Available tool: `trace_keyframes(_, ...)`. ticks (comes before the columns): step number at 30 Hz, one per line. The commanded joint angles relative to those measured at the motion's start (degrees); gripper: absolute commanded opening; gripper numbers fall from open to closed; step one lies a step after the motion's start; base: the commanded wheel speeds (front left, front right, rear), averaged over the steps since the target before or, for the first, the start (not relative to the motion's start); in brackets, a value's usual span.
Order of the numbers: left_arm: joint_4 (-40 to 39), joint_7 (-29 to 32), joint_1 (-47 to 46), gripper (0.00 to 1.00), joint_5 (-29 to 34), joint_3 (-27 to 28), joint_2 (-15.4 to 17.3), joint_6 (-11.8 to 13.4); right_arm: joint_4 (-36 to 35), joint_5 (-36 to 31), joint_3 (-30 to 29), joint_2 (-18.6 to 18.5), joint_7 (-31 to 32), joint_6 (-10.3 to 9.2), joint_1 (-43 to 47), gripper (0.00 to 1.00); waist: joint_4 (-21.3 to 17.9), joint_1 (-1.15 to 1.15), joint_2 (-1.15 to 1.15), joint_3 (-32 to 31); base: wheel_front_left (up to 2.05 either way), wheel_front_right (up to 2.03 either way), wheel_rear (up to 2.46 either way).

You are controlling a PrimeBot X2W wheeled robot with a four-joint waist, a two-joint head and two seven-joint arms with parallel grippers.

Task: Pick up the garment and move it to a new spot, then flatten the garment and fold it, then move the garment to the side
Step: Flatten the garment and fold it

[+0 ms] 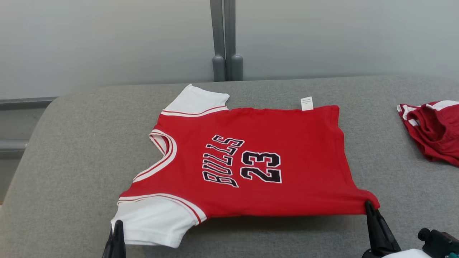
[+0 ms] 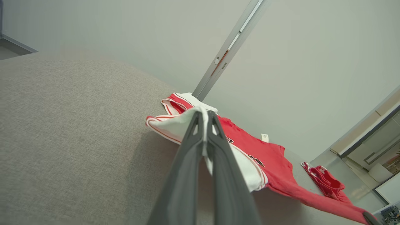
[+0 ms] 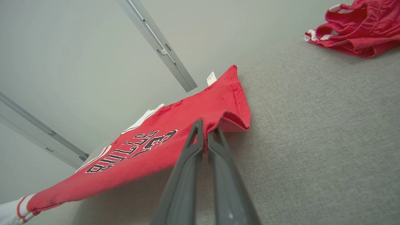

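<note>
The garment [image 1: 251, 161] is lying spread on the grey cushion [image 1: 71, 161], near edge raised. The left end effector [image 1: 118, 223] is clenching its white sleeve, the right end effector [image 1: 368, 204] its red hem corner. Flattening is seemingly still under way (folding looks yet to begin): next, laying that edge back down flat.

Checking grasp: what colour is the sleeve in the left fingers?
White sleeve, red-trimmed; best in left wrist view.

Jersey [image 1: 287, 154] lies spread mid-tabletop [image 1: 71, 161], collar to the left, hem to the right. Left pincer [image 1: 117, 225] pinches the near sleeve; right pincer [image 1: 368, 205] pinches the near hem corner. The near edge is raised off the tabletop. Second garment [image 1: 435, 130] lies bunched at the far right, well apart. Post [image 1: 226, 39] stands behind.
</note>
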Motion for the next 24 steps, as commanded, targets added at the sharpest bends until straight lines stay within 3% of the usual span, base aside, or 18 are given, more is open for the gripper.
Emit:
trace_keyframes(1, 0.2, 0.0, 1.2, 0.00, -0.4, -0.2, 0.7, -0.2, -0.6, 0.2, 0.2, -0.3, 0.4, 0.02, 1.4, 0.00, 0.4, 0.01, 0.00, -0.5, 0.00, 0.00, 0.00)
trace_keyframes(10, 7.5, 0.0, 0.4, 0.00, -3.2, -2.0, 1.2, -0.2, 4.4, -0.8, 1.9, 0.3, 1.4, 0.02, 1.3, 0.00, -0.9, 0.01, 0.00, 0.2, 0.00, 0.00, 0.00)
trace_keyframes(24, 15.1, -0.1, -8.5, 0.00, -6.7, -2.1, 1.0, -0.2, 14.7, 4.0, 4.4, 1.4, 0.0, 0.02, -5.2, 0.00, -1.7, 0.01, 0.00, 2.0, 0.00, 0.00, 0.00)
